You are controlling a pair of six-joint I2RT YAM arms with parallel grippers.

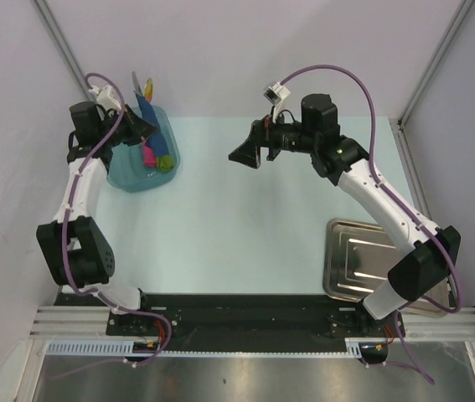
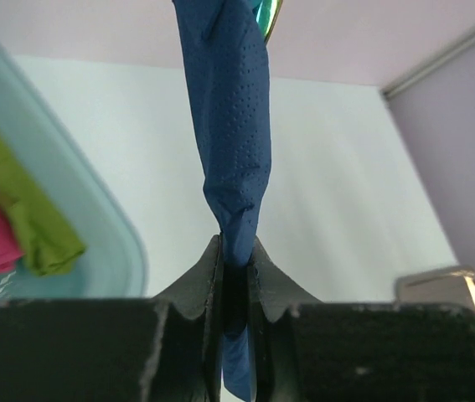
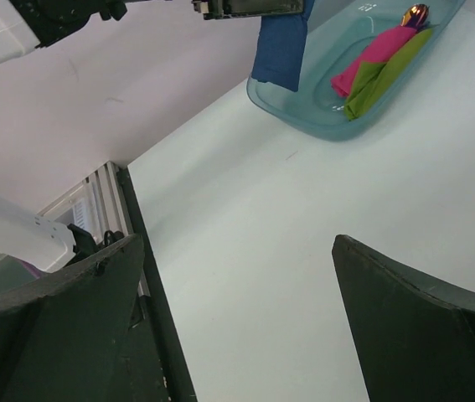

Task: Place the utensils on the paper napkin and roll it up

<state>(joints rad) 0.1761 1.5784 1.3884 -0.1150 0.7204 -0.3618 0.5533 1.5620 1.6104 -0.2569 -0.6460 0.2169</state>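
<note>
— Where was the paper napkin (image 2: pixel 233 126)?
— Pinched in the left gripper (image 2: pixel 235 248), above the teal tub (image 2: pixel 111 234) at the table's (image 1: pixel 245 218) far left corner. It ran straight out from the clenched jaws as a narrow, bunched strip: navy, finely dimpled.
— And the right gripper (image 3: pixel 235 251)?
— Spread wide, holding nothing, over the table's far middle. The napkin lay off to its left, so the left arm was nearer.
— The utensils (image 3: pixel 413 14)?
— Poking out of the held napkin, plus one orange-gold glint in the tub, beside a pink piece (image 3: pixel 371 57) and a lime-green piece (image 3: pixel 379 84).
</note>
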